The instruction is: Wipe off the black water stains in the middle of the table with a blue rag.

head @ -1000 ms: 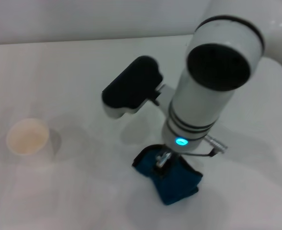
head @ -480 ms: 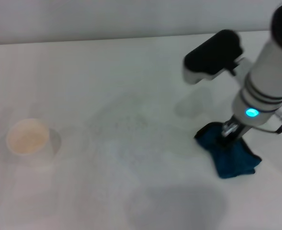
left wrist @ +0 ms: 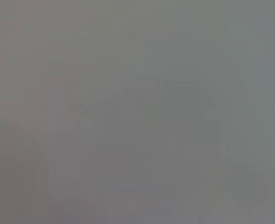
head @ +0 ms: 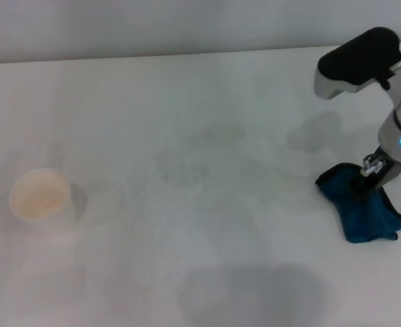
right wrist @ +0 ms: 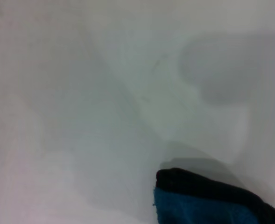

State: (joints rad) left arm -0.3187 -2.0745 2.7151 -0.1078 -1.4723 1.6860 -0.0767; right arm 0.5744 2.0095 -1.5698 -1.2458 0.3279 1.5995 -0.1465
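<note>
The right gripper [head: 363,178] has dragged the blue rag [head: 361,211] farther right.

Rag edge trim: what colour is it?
Black, bordering the soft teal-blue cloth rag; the right wrist view shows it best.

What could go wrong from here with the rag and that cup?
The right gripper pins the blue rag near the table's right edge, so more dragging might pull it off. Faint grey smudges mid-table may need another pass. A wide sweep toward the left could tip the paper cup.
</note>
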